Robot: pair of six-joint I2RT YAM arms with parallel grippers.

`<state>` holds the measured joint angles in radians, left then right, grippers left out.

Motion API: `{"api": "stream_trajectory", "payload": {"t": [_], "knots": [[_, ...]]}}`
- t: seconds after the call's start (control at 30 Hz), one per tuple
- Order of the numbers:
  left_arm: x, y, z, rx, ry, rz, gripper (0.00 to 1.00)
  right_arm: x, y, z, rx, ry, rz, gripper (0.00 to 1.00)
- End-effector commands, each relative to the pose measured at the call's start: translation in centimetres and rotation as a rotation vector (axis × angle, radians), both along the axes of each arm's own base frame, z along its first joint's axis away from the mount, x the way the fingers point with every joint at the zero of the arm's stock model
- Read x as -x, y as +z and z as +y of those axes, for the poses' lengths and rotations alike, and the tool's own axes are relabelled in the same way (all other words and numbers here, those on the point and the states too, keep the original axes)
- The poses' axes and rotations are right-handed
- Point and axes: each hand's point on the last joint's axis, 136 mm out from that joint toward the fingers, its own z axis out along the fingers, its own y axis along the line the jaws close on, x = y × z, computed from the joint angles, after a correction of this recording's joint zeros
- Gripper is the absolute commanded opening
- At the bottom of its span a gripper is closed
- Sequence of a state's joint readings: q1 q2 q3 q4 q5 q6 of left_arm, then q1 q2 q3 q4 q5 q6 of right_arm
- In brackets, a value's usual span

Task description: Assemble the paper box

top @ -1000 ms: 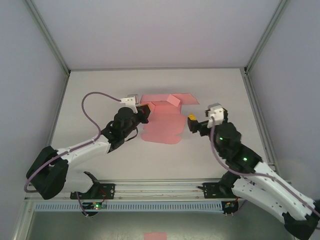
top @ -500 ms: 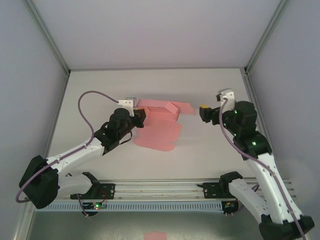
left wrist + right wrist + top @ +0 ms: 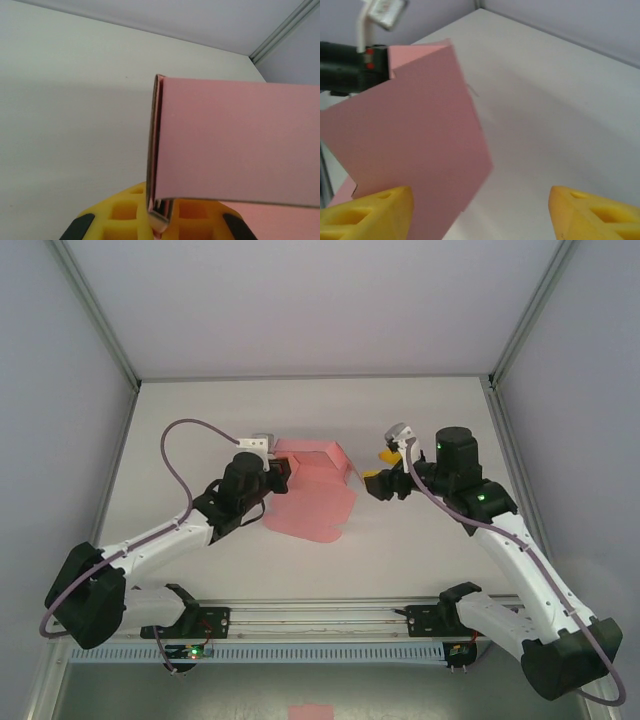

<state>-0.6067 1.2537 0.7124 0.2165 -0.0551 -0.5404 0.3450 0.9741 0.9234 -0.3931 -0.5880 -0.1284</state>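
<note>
The box (image 3: 312, 504) is a pink card sheet near the middle of the tabletop (image 3: 200, 410), between the 2 arms. Its near part lies flat with a wavy near edge. Its far part is folded up into a raised panel along the far side.

The left hand (image 3: 284, 472) sits at the sheet's left edge, pressed together on the card. In the left wrist view its yellow fingers (image 3: 125, 212) pinch a folded edge of the box (image 3: 235, 145). There, 2 layers of card show edge-on just above the hand (image 3: 159, 222), and a broad pink panel runs off to the right above the tabletop (image 3: 65, 100).

The right hand (image 3: 380, 469) hovers just beside the sheet's right edge, turned towards it. In the right wrist view its 2 yellow fingers (image 3: 370, 212) stand spread wide, with nothing between them. Ahead of that hand (image 3: 480, 205) and to the left, a panel of the box (image 3: 415, 140) stands tilted. The left arm (image 3: 345, 67) is dark at the panel's upper left corner. Whether the right hand touches the card I cannot tell.

A small pink rectangle (image 3: 310, 712) lies cropped at the bottom edge of the top view.
</note>
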Motion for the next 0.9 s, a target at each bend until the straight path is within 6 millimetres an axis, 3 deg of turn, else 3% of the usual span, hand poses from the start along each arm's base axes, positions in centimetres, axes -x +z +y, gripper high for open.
{"api": "stream_trajectory", "payload": {"t": [0.0,0.1,0.23,0.63,0.87], "knots": [[-0.5,0.9,-1.0,0.017,-0.016,-0.004,0.00,1.0,0.4,2.3,-0.032,0.112,-0.009,0.71],[-0.8,0.7,-1.0,0.008,-0.003,0.016,0.00,1.3,-0.3,3.6,0.007,0.150,-0.024,0.63],[-0.8,0.3,-0.9,-0.005,0.000,0.034,0.00,1.8,-1.0,5.2,0.023,0.205,-0.028,0.59],[0.7,1.7,-2.7,0.034,-0.140,0.001,0.00,-1.5,-2.0,5.8,0.081,0.106,-0.071,0.59],[1.3,2.5,-3.2,0.049,-0.186,-0.023,0.00,-3.5,-3.1,5.5,0.146,-0.004,-0.162,0.71]]}}
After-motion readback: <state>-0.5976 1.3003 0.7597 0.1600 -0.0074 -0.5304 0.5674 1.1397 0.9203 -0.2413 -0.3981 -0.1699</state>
